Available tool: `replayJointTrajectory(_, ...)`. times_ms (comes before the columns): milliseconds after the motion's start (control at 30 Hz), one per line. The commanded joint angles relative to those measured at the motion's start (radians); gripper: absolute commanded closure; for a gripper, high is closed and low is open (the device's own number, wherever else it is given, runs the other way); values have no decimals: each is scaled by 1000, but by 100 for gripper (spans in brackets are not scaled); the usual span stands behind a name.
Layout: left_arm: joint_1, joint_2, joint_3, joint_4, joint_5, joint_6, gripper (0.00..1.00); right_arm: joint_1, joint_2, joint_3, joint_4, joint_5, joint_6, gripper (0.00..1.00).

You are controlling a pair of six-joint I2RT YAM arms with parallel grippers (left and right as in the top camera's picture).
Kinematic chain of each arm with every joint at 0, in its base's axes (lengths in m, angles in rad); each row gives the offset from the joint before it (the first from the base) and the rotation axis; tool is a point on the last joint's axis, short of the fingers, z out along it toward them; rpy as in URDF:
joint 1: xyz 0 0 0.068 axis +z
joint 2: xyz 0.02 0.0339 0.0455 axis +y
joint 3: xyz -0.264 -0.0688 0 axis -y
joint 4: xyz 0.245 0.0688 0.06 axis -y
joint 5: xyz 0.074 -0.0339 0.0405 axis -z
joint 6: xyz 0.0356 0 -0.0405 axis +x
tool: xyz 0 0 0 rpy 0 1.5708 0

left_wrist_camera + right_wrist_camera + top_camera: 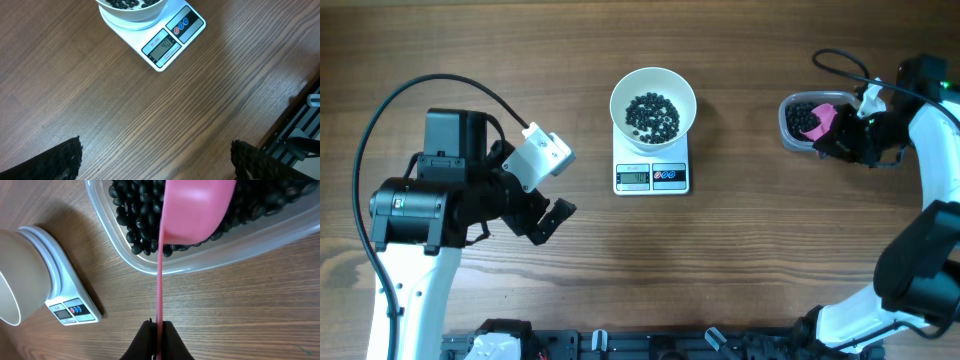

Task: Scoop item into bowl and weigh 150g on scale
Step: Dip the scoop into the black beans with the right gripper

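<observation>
My left gripper (548, 222) hangs wide open and empty, left of the scale (652, 177). On the scale sits the bowl (682, 88) with a shallow scatter of beans (652, 115), so some scooping is done. I can read the display, and I judge that more is needed. My right gripper (158, 330) is clenched on the pink scoop (197, 210), whose cup is down among the beans in the tub (788, 122).

Brown desk (750, 260) with streaky wood grain, plain white bowl (623, 90), glossy black beans (652, 115), white scale (651, 176), pale grey display (161, 48) with dark digits, red button (176, 29), blue button (184, 21), pink scoop (197, 210), clear tub (235, 252)
</observation>
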Motion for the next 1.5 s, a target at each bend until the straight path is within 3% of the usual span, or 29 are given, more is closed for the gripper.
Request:
replayJointTrajectory(0, 8, -10, 6, 0, 23, -3, 0, -4, 58, -11, 11, -34, -8, 96)
replayJointTrajectory(233, 8, -10, 6, 0, 23, -3, 0, -5, 66, -14, 30, -40, -8, 96)
replayJointTrajectory(500, 8, -10, 6, 0, 23, -3, 0, -5, 68, -75, 33, -209, -71, 96)
replayJointTrajectory(800, 8, -10, 6, 0, 23, -3, 0, -55, 58, -74, 6, -213, -93, 96)
replayJointTrajectory(1467, 8, -10, 6, 0, 23, -3, 0, -176, 51, -74, -55, -423, -311, 96)
